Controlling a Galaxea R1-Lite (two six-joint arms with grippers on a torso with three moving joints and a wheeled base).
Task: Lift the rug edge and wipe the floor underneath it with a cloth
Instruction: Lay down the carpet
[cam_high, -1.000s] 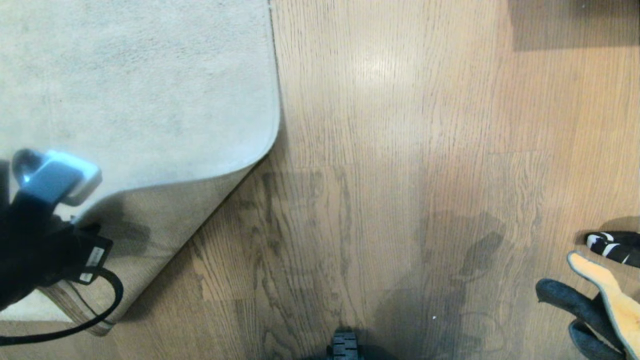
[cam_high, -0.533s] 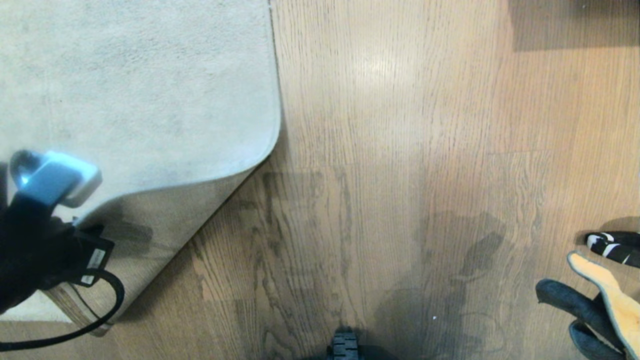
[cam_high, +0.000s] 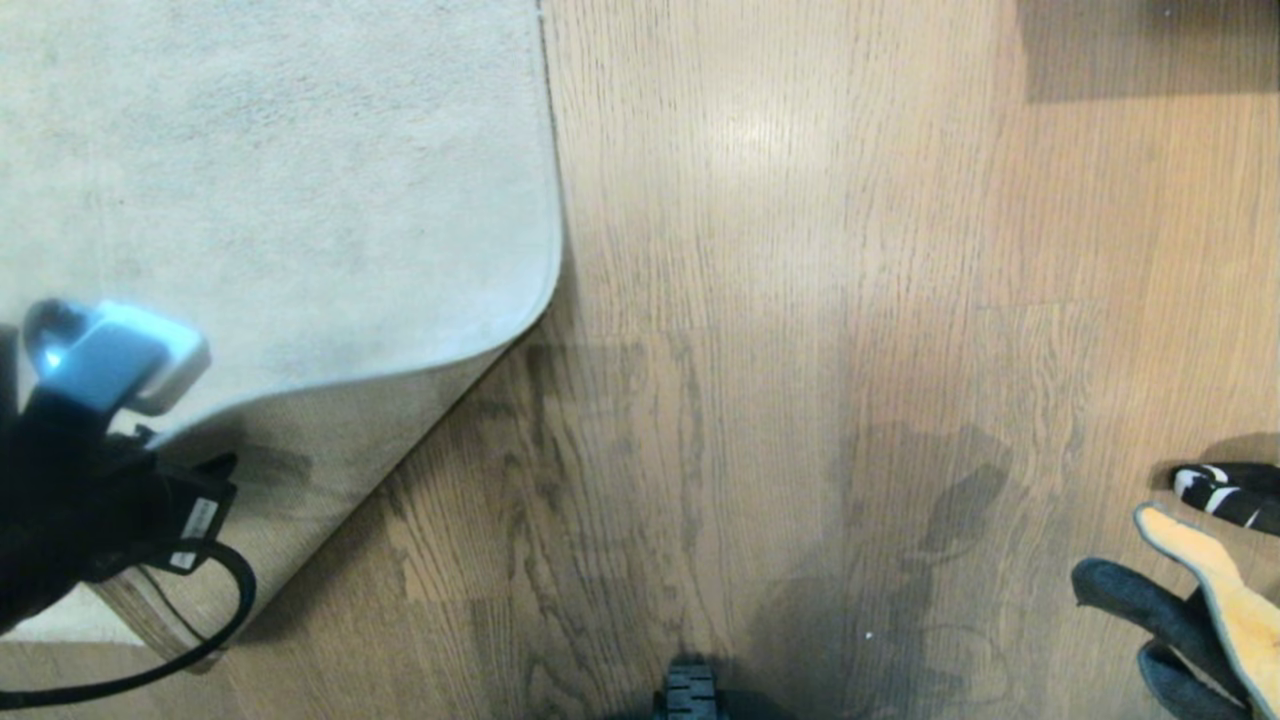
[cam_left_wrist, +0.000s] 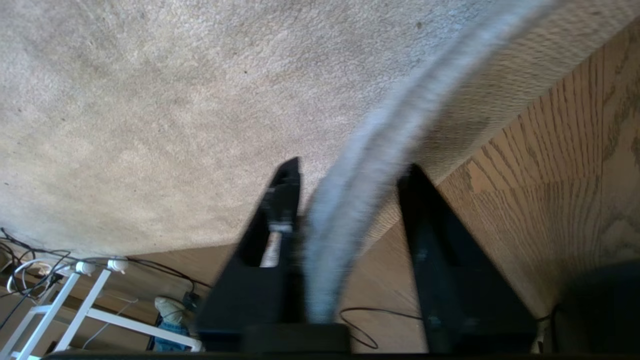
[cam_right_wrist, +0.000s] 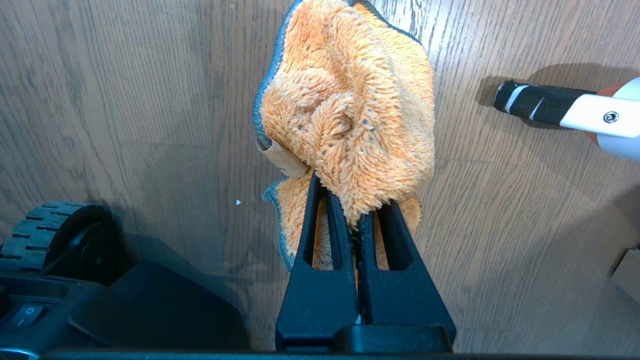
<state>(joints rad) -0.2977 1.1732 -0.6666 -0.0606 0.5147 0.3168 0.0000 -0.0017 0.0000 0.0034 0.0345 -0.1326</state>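
Left gripper (cam_left_wrist: 350, 200) jaws apart around the rug edge (cam_left_wrist: 380, 150), right gripper (cam_right_wrist: 357, 200) clamped on the cloth (cam_right_wrist: 350, 100); whether the left has the rug gripped or loose cannot be told.

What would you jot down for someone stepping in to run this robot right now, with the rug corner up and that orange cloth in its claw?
Left gripper: jaws apart on either side of the rug edge, which runs between them, blurred; whether it is gripped or loose cannot be told.
The rug corner is raised, tan backing showing over the floor.
Right gripper: shut on the cloth, held off at the robot's right, well away from the rug.
Done: cloth picked up, corner raised.
Left: whether the floor under the rug has been wiped cannot be told from here.
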